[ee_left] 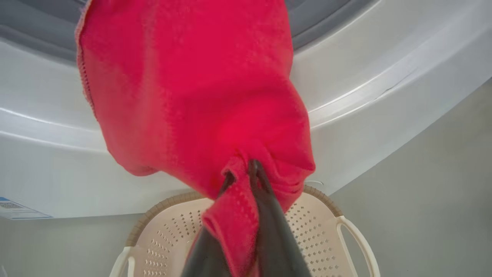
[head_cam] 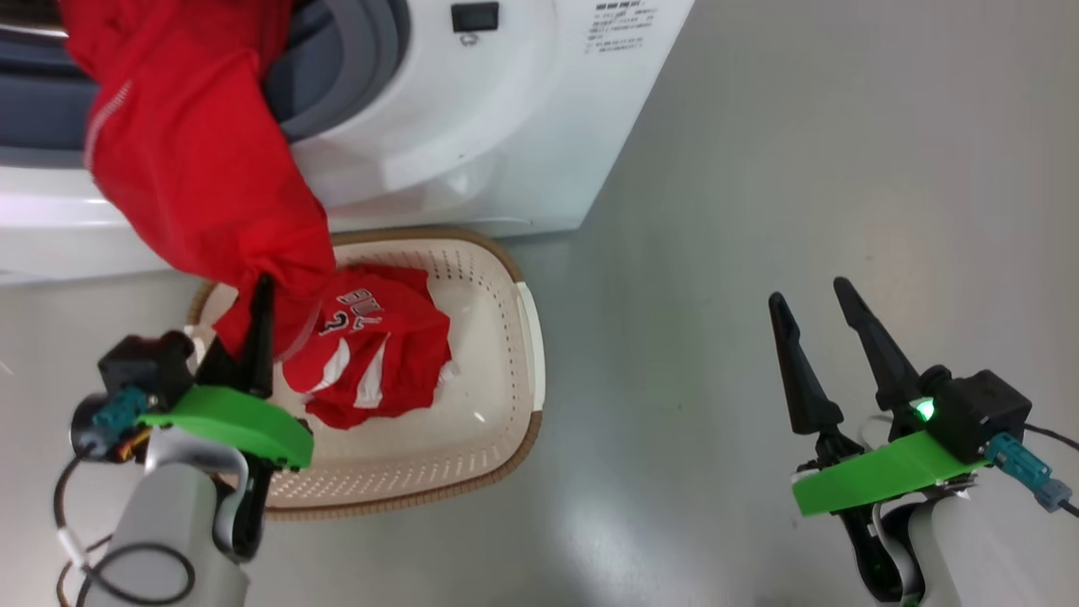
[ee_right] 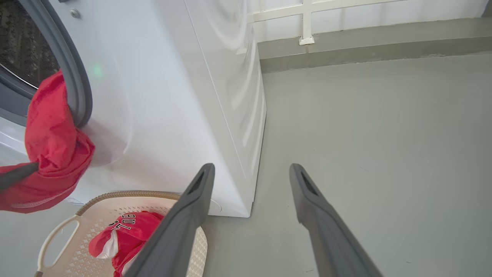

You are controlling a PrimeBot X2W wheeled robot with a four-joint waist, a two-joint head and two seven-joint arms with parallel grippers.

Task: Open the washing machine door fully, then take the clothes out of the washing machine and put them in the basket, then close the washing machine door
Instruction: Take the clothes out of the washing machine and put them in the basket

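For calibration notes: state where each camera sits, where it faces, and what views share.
Head view: on the head, facing down at washer, basket, floor; left gripper shut on red garment, right gripper open.
Left wrist view: on that wrist, facing along its fingers at garment and washer.
Right wrist view: on that wrist, facing washer's side and floor past its fingers.
Shared: all show basket and garment.

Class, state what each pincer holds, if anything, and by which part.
Left pincer: the red garment, pinched by a bunched fold at its lower end. Right pincer: open, holding nothing.
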